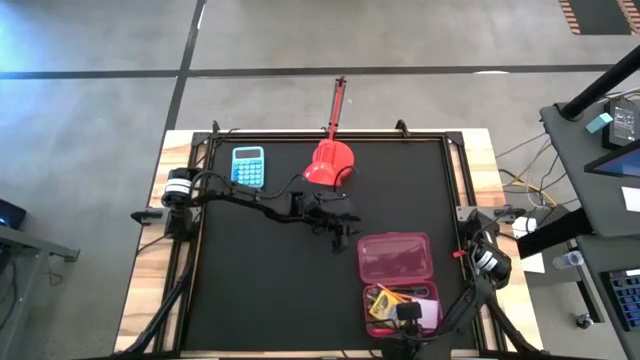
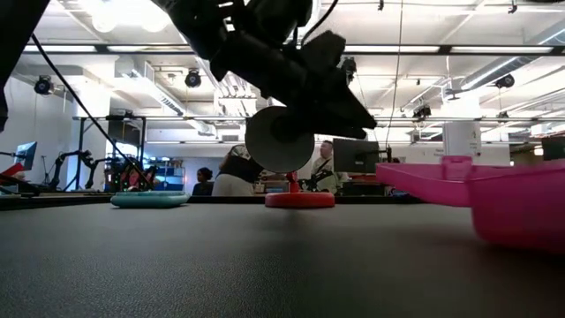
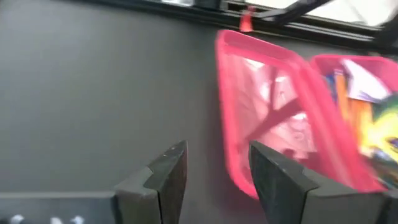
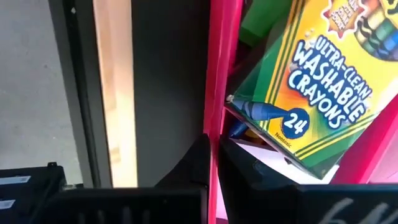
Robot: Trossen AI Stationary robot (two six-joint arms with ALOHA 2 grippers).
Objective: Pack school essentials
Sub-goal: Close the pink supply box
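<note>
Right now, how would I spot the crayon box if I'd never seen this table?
Find the pink case near the black mat's front right corner. The crayon box lies in its filled half, yellow and green with "Washable Crayons" printed on it, the only printed box there.

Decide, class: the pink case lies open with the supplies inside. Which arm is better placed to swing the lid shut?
Probably the left. Its open left gripper hovers beside the lid, while the right gripper is shut on the wall of the pink case.
</note>
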